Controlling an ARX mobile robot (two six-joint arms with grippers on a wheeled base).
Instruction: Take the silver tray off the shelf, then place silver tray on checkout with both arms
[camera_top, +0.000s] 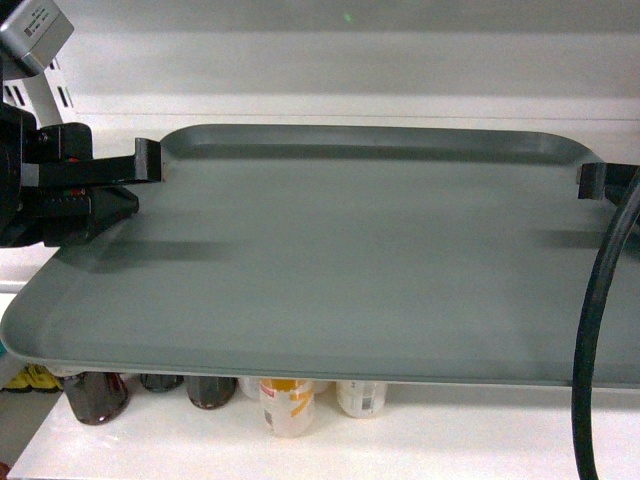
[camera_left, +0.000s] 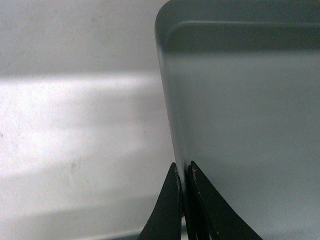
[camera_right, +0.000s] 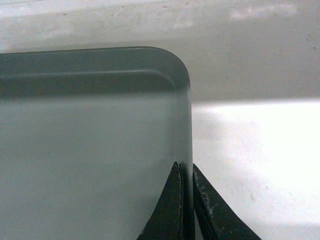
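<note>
**Desk:** What are the fingers doing?

**Photographer:** Start with the left gripper (camera_left: 184, 200). Its two black fingers (camera_left: 167, 210) are clamped on the left rim of the silver tray (camera_left: 240, 125), one on each side of the raised edge, some way back from the far left corner. The right gripper (camera_right: 186, 200) mirrors it, its fingers (camera_right: 167, 210) pinching the right rim just short of the far right corner.

**Desk:** And where is the tray itself?

**Photographer:** In the head view it spans almost the whole frame, carried between the two arms. Its near edge juts out over a lower white shelf (camera_top: 150, 440) where bottles (camera_top: 285, 400) stand, their tops hidden beneath the tray. Behind and below it lie white shelf boards; whether the far end rests on one, I cannot tell. A thick black cable (camera_top: 595, 330) hangs down at the right. No checkout is in sight.

**Desk:** How will it handle?

**Photographer:** It looks stiff and fairly light, a wide flat sheet with a low rim and a smooth matte face. My guess is it could slip or tilt if one arm leads the other, since each hold is a narrow pinch on a thin edge. Opposite rims, as now, seem the sensible place; both sides should travel level and together.
</note>
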